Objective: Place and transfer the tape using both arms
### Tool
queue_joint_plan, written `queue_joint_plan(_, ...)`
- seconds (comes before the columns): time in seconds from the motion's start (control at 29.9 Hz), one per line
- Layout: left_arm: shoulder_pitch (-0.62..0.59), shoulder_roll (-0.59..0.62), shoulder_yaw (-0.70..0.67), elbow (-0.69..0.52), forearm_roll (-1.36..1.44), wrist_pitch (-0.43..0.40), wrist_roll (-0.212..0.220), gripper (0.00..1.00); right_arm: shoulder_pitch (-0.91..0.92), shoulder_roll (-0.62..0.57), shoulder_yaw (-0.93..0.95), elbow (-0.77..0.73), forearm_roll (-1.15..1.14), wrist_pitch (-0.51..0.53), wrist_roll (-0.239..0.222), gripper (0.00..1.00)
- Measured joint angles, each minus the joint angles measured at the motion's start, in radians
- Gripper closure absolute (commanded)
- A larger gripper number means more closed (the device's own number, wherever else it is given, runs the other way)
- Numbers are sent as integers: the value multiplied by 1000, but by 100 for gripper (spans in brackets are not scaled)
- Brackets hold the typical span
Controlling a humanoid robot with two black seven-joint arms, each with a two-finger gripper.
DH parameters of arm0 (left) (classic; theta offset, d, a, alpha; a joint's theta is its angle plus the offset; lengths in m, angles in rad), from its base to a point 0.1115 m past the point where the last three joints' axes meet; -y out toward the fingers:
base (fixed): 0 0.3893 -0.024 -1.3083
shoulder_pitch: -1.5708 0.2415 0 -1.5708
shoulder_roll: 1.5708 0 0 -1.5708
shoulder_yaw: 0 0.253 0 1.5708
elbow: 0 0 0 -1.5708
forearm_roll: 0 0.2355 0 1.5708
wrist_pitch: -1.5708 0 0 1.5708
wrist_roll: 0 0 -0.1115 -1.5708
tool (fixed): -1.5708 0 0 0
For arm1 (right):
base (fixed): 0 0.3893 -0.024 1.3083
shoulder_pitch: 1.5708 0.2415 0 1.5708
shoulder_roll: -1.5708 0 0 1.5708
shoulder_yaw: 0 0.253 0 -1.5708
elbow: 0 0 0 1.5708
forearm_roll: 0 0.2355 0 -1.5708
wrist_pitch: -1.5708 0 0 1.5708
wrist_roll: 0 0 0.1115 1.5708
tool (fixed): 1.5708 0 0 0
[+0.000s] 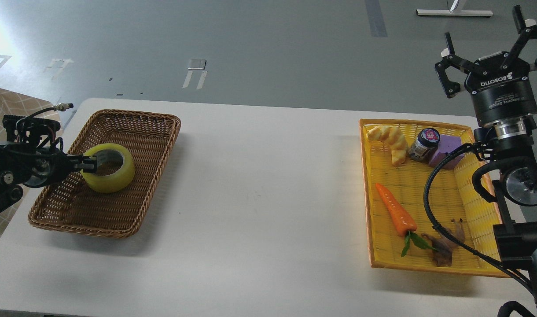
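The yellow tape roll (115,175) lies in the brown wicker basket (132,115) at the left of the white table. My left gripper (89,164) comes in from the left and is opening at the roll's left wall, with one finger at the grey core and the other outside. The roll rests low in the basket. My right gripper (488,48) is raised at the upper right, above the far right corner of the yellow basket (369,198). Its fingers are spread open and hold nothing.
The yellow basket holds an orange carrot (394,211), a bread piece (389,138), a small dark jar (424,143), a purple block (446,149) and a brown dried item (444,246). My right arm and its cable hang over that basket's right side.
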Motion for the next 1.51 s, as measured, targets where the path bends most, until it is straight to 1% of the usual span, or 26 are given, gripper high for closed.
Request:
queue_joint_plan(0.1, 0, 0, 0, -1, -4, 0, 1, 38, -1, 0, 1, 0, 0, 0, 0, 0)
queue_joint_plan(0.2, -4, 3, -3, -7, -21, 0, 1, 37, -1, 0, 1, 0, 0, 0, 0, 0)
queue_joint_plan(0.33, -14, 10, -8, -20, -57, 0, -3, 31, -1, 0, 1, 0, 0, 0, 0, 0)
queue_joint_plan(0.4, -27, 12, -12, -29, -69, 0, -4, 31, -1, 0, 1, 0, 0, 0, 0, 0)
queue_joint_plan(0.57, -97, 33, -41, -89, -137, -5, -6, 27, -1, 0, 1, 1, 0, 0, 0, 0)
queue_joint_plan(0.6, -118, 38, -46, -103, -168, -8, -6, 24, -1, 0, 1, 1, 0, 0, 0, 0)
queue_joint_plan(0.67, -170, 42, -57, -131, -248, -13, -7, 23, -1, -1, 1, 1, 0, 0, 0, 0)
queue_joint_plan(0.77, -232, 37, -62, -146, -363, -17, -10, 17, -1, -2, 1, 1, 0, 0, 0, 0)
queue_joint_plan(0.8, -255, 31, -65, -150, -414, -17, -16, 13, -1, -2, 1, 1, 0, 0, 0, 0)
queue_joint_plan(0.94, -333, 1, -92, -160, -656, -20, -58, 4, 0, -3, 1, 1, 0, 0, 1, 0)
queue_joint_plan(1.07, -356, -50, -158, -160, -905, -21, -113, 2, 6, -6, 3, 5, 0, 0, 1, 0)
queue_joint_plan(1.14, -357, -83, -194, -158, -1000, -21, -134, 2, 11, -7, 3, 6, 0, 0, 1, 0)
queue_joint_plan(1.24, -354, -134, -244, -153, -1119, -20, -145, 2, 20, -9, 3, 6, 0, 0, 1, 0)
queue_joint_plan(1.51, -301, -266, -357, -148, -1350, -26, -148, 2, 35, -18, 2, 2, -2, 0, 1, 0)
